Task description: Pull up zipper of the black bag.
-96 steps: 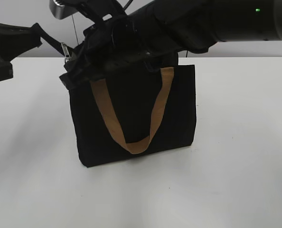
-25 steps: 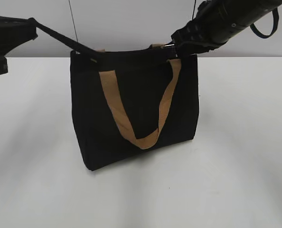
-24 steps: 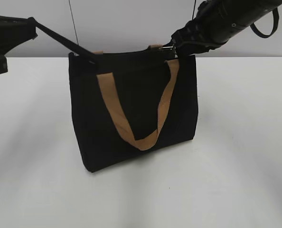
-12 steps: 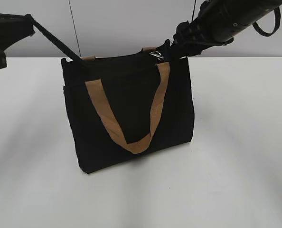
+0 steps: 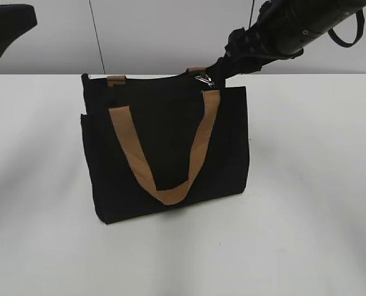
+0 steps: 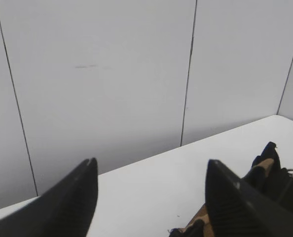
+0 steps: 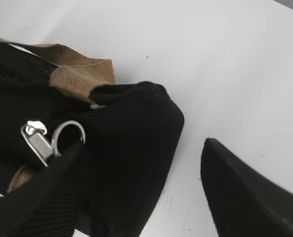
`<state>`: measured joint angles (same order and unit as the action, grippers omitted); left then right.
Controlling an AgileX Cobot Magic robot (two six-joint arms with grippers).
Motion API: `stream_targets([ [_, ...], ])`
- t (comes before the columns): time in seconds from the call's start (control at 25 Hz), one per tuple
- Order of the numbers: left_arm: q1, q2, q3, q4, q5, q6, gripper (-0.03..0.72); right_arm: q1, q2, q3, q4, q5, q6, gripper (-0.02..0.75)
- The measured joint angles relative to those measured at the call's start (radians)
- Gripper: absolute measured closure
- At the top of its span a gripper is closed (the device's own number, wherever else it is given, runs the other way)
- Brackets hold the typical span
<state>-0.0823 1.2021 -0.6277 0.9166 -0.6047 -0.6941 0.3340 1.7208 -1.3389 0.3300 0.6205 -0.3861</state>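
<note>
The black bag [image 5: 170, 154] stands upright on the white table, a tan handle [image 5: 170, 185] hanging down its front. The zipper's silver ring-and-clip pull [image 5: 203, 80] sits at the right end of the top edge; it also shows in the right wrist view [image 7: 43, 140]. My right gripper [image 5: 223, 65] is at the bag's top right corner, its fingers [image 7: 144, 145] open with the bag's end fabric [image 7: 131, 123] between them and the pull beside the left finger. My left gripper [image 5: 4, 24] is raised far to the upper left, open and empty [image 6: 151, 162].
The white table [image 5: 306, 185] surrounds the bag. A grey panelled wall [image 6: 136, 74] rises behind the table. The second tan handle's ends [image 5: 116, 79] show behind the top edge. A corner of the bag [image 6: 270, 173] shows in the left wrist view.
The pull has gone from the left end of the top edge to the right end. My left gripper has let go of the black strap at the bag's left end and drawn away. The bag shifted left.
</note>
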Motion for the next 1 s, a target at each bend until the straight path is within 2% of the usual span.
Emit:
stream_targets([
  [0.16,0.0,0.0,0.0,-0.072,0.102,0.0,0.137,0.0,0.0,0.0,-0.005,0.0,0.0,0.19],
  [0.24,0.0,0.0,0.0,-0.151,0.211,0.0,0.135,0.0,0.0,0.0,-0.01,0.0,0.0,0.19],
  [0.4,0.001,0.015,-0.012,-0.377,0.584,0.0,0.133,-0.015,-0.001,0.0,-0.011,0.008,0.001,0.19],
  [0.56,-0.006,0.071,-0.032,-0.506,0.874,0.011,0.134,-0.065,-0.023,0.0,-0.013,0.052,0.006,0.19],
  [0.64,-0.022,0.085,-0.04,-0.585,0.944,0.084,0.141,-0.101,-0.044,0.0,-0.012,0.085,0.016,0.19],
  [0.84,-0.061,0.11,-0.117,-0.917,1.075,0.422,0.187,-0.227,-0.075,-0.001,-0.012,0.225,0.07,0.19],
  [1.0,-0.061,0.193,-0.243,-0.981,1.299,0.56,0.196,-0.331,-0.078,-0.001,-0.052,0.343,0.099,0.19],
])
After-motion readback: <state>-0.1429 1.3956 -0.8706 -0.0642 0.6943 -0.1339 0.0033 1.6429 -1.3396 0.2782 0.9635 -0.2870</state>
